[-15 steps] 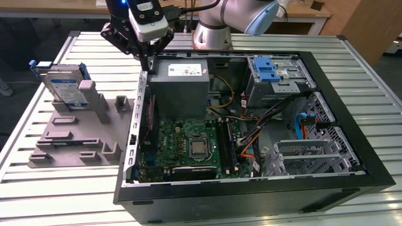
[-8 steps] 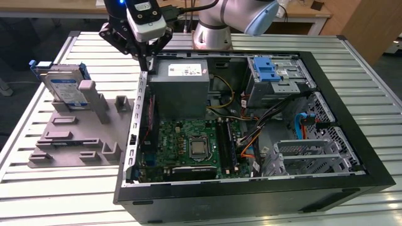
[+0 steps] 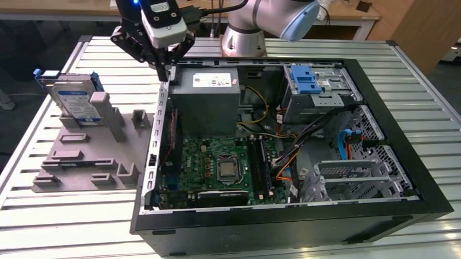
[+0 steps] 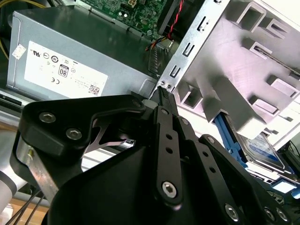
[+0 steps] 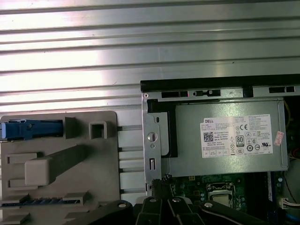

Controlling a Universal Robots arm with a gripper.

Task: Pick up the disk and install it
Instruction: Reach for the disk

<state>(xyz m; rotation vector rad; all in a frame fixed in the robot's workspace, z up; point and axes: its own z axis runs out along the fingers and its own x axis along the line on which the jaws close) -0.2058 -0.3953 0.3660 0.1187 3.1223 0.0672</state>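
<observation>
Gripper (image 3: 166,76) closed nr case (image 3: 154,140) rim; disk (image 3: 74,102) upright in holder (image 3: 75,162)

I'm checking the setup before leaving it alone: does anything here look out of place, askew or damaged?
Nothing stands out. The disk stands on edge in the grey fixture, beside the open computer case; the gripper hangs shut and empty over the case's wall.

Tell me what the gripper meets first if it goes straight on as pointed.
The gripper would likely meet the computer case's metal side wall, beside the power supply; depth is unclear.
</observation>
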